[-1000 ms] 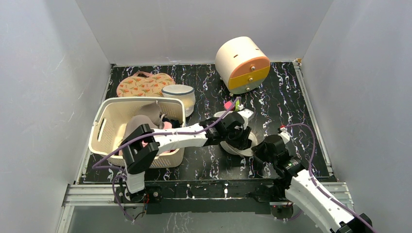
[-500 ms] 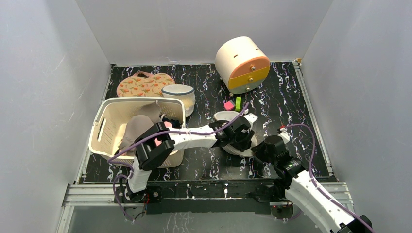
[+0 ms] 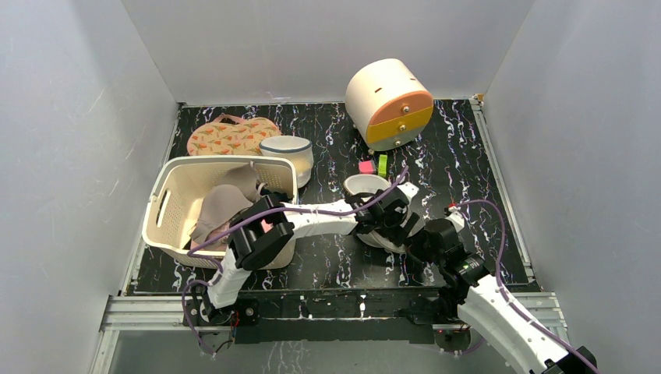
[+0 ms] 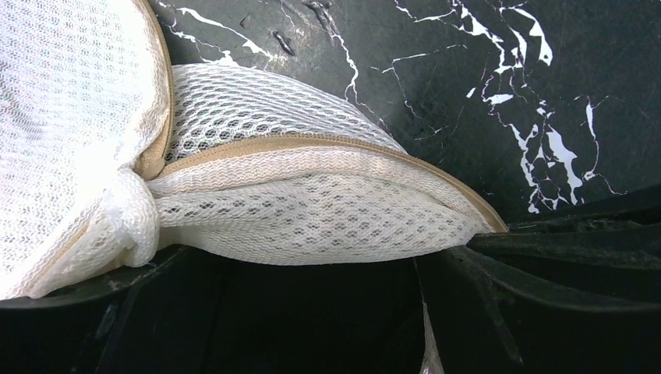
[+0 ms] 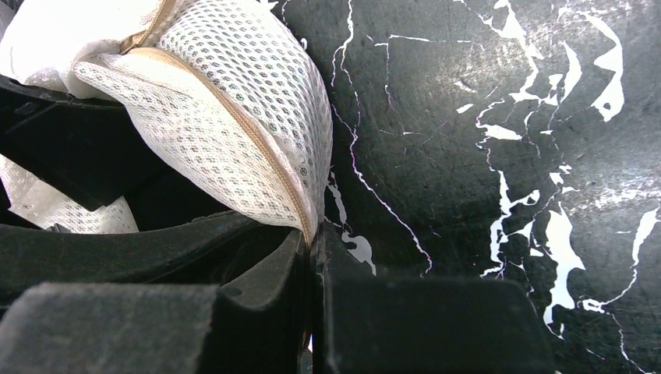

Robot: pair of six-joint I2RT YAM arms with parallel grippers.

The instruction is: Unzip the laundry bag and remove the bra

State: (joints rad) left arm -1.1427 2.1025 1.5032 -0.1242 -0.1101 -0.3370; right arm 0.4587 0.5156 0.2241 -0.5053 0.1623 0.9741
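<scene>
Right wrist view has my right fingers (image 5: 421, 327) pinched shut on the zip seam of the bag (image 5: 234, 132) on the counter (image 5: 483, 101) between my arms; my left fingers (image 4: 561, 257) straddle its mesh, grip unclear, so I should anchor there and draw along the seam.

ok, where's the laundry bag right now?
In the top view the laundry bag sits right of centre on the table, between the basket and the right gripper, just nearer than the pink block, largely under the left gripper.
</scene>
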